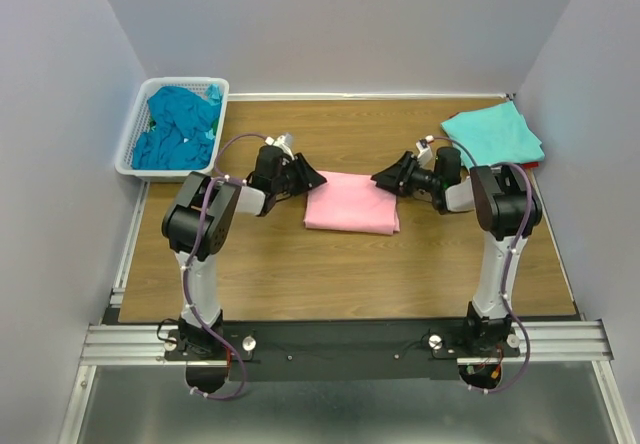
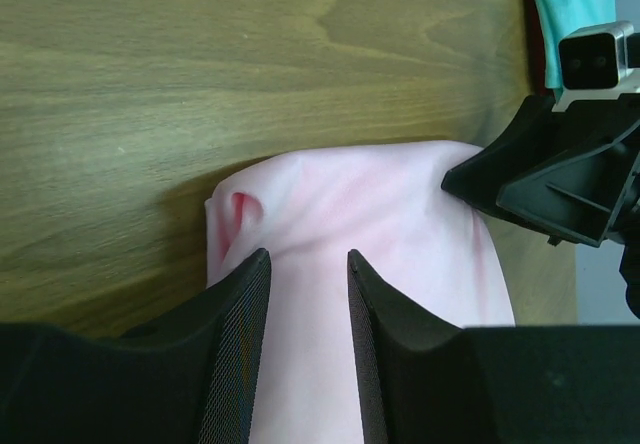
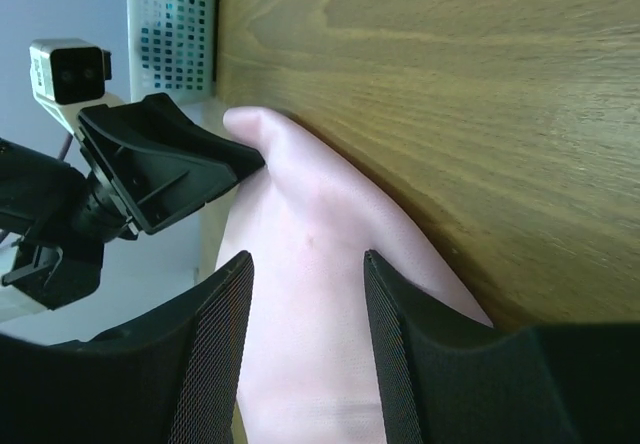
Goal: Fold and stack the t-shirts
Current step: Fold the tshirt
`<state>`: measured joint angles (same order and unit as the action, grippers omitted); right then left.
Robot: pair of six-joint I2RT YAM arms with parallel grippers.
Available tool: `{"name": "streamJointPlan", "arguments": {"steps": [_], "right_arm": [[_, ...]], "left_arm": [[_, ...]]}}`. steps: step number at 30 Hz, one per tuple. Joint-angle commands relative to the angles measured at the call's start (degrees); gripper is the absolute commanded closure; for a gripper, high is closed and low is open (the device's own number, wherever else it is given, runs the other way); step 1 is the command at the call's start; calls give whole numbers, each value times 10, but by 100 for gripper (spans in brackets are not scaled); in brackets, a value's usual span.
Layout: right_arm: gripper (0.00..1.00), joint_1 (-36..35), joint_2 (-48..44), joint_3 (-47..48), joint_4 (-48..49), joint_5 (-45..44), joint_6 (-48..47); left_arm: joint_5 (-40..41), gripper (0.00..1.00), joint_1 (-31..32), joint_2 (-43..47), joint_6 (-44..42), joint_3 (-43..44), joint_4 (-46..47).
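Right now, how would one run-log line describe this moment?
pink shirt: folded, table centre | left gripper: open at its left edge | right gripper: open at its right edge | aqua shirt: folded, far right corner

1 folded t-shirt [image 1: 352, 203] lies mid-bench [image 1: 300, 264]. Left gripper [image 1: 305, 179] at its left edge, right gripper [image 1: 385, 177] at its right edge, the 2 facing each other. Basket [image 1: 130, 144] in far left corner, heap of t-shirts [image 1: 178, 126] in it. 2nd folded t-shirt [image 1: 493, 132] in far right corner.
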<state>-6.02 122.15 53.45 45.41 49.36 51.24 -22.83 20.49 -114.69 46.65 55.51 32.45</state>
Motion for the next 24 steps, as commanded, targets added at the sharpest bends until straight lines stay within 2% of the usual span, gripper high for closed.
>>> {"name": "streamJointPlan", "arguments": {"steps": [1, 4, 6, 7, 8, 11, 13, 18, 22, 24], "right_arm": [[43, 8, -7, 4, 30, 24, 20], [41, 6, -52, -23, 39, 39, 39], [39, -4, -104, -52, 43, 52, 53], [38, -9, -124, -62, 44, 56, 57], [38, -14, -141, -75, 45, 57, 61], [34, -43, -211, -126, 49, 50, 85], [32, -59, -217, -146, 52, 44, 88], [30, -59, -155, -220, 78, 19, 100], [31, -39, -54, -264, 223, 28, 174], [32, -19, -26, -280, 257, 30, 202]], "left_arm": [[-9, 55, -8, 24, 4, -12, 13], [-9, 55, -6, 74, 8, -34, 13], [-4, 55, 2, 153, 14, -58, 14], [-2, 55, 6, 154, 17, -68, 13], [-1, 55, 13, 190, 24, -79, 14], [10, 55, 43, 236, 48, -127, 15], [11, 55, 55, 241, 63, -168, 30], [-21, 55, 60, 168, 122, -232, 109], [-54, 56, 54, 112, 184, -265, 181], [-73, 56, 43, 94, 224, -294, 245]]}}
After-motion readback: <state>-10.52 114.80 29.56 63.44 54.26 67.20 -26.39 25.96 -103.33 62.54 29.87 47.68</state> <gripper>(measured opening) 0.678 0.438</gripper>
